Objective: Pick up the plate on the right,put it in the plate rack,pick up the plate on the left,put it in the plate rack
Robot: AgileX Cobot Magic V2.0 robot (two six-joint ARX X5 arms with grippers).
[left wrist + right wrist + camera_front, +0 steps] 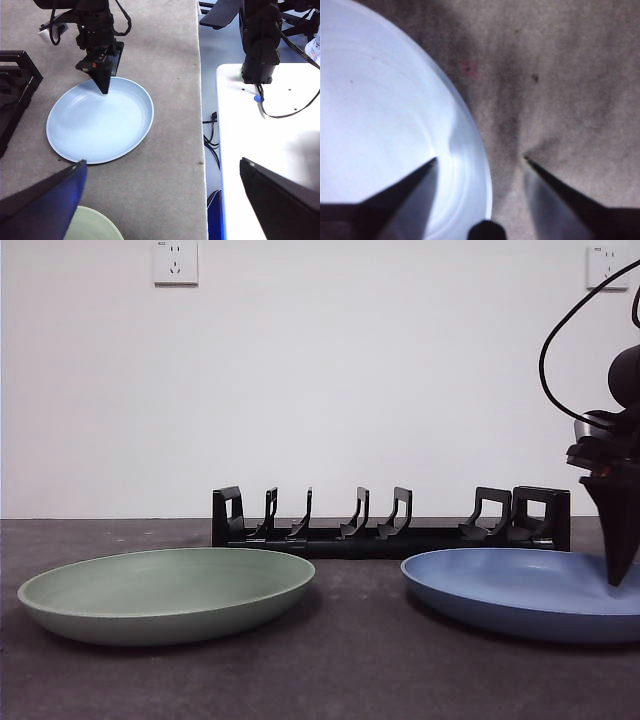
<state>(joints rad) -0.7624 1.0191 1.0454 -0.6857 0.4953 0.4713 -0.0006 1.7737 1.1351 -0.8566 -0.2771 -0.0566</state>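
Front view: the rack (390, 523) is running crosswise behind both plates; the right gripper (617, 555) is dipping onto the blue plate (520, 590), the green plate (165, 593) lying apart.

Left wrist view: the left gripper (165, 180) is hanging open, well back from the blue plate (100, 122).

Right wrist view: the right gripper (480, 160) is open, straddling the blue plate's rim (479, 160), bare table (560, 75) beyond. No writing is readable.

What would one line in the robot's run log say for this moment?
right gripper: open, straddling blue plate rim | left gripper: open, waiting aloft | green plate: on table | plate rack: holds no plate
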